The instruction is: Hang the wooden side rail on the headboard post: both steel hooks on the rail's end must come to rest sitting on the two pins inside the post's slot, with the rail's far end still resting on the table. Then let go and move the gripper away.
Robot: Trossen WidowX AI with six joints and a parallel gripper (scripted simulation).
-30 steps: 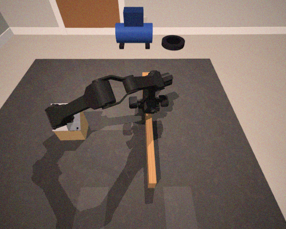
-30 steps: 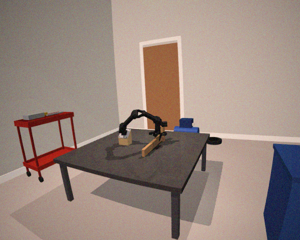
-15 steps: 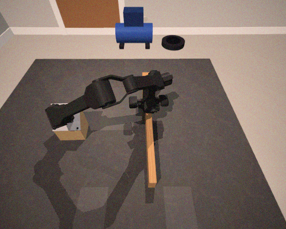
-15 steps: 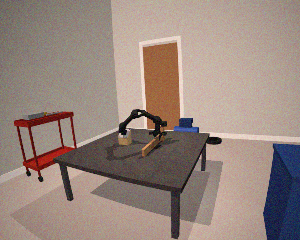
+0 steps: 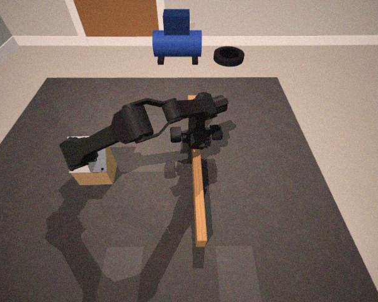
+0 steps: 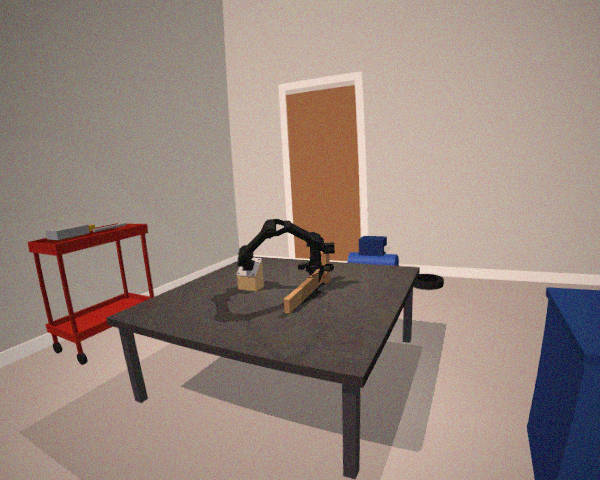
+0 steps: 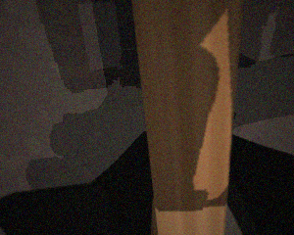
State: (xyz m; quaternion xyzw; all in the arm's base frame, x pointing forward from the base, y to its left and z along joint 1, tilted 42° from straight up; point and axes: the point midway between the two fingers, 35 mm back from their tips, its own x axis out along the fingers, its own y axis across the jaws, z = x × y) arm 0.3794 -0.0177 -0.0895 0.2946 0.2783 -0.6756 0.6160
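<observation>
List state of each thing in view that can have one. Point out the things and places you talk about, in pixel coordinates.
Tool (image 5: 200,146) (image 6: 318,273): shut on the side rail.
Side rail (image 5: 200,201) (image 6: 301,295) (image 7: 186,122): gripped near the post; hook seating hidden.
Headboard post (image 5: 191,97) (image 6: 325,258): upright on the table.
Arm (image 5: 133,123) (image 6: 277,226): bent, reaching from its base block.
Door (image 5: 117,16) (image 6: 321,170): closed.
Tire (image 5: 229,62) (image 6: 428,285): lying flat.
Cart (image 6: 88,238): upright, loaded on top.

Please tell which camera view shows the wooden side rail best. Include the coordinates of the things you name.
Top: the wooden side rail (image 5: 200,198) (image 6: 301,295) (image 7: 186,98) shows there largely lengthwise, partly covered by the arm. Exterior shows it small, at an angle; wrist shows only a close section.
</observation>
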